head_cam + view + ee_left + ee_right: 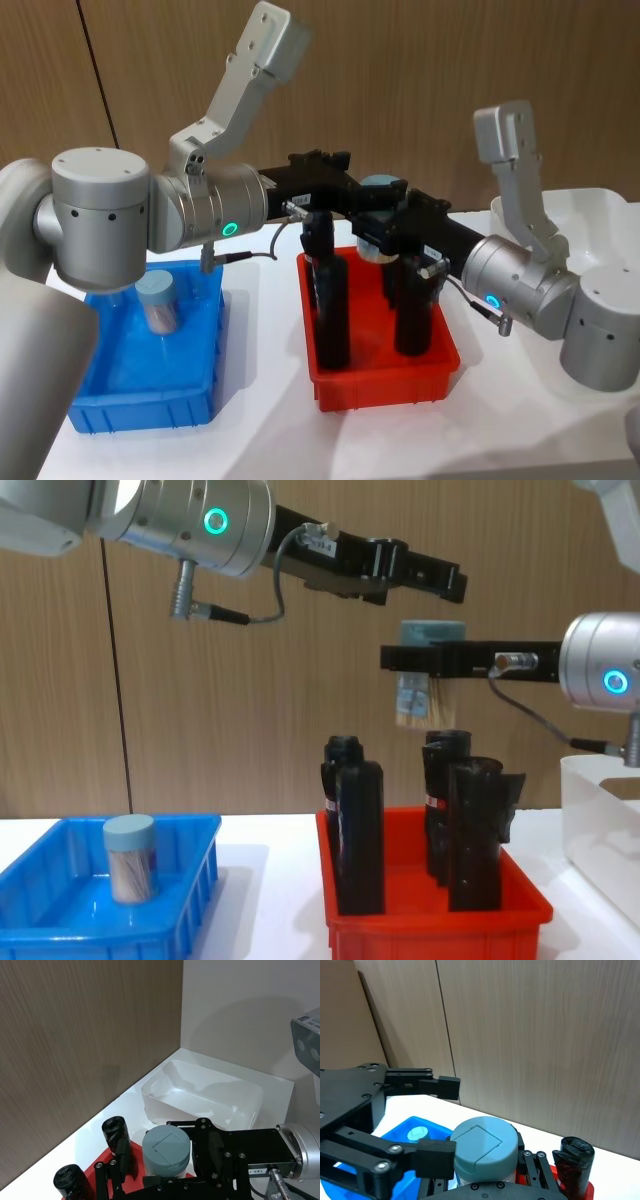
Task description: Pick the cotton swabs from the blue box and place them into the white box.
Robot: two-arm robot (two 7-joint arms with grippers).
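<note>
The right hand (415, 660) is in the air above the red bin (385, 385). Its fingers pinch a tub of cotton swabs (413, 702) just under the grey-blue lid. The tub hangs upright, higher than the tops of the black bottles (333, 300) that stand in the red bin, and it touches none of them. The right arm reaches in from the right side, above the counter (260, 400).

The left hand (444, 1122) reaches in from the left side and is close to the right hand, over the same bin. Its two fingers are spread wide. In the right wrist view one finger is well apart from the tub, and the tip of the other finger is just beside the lid. I cannot tell whether this tip touches the lid. In the chest view the left hand is a little higher than the tub.

A second tub (157, 300) stands upright inside the blue box (140, 415). This box is on the counter, to the left of the red bin. The white box (600, 215) is on the right side of the counter, past the red bin and well apart from the held tub.
</note>
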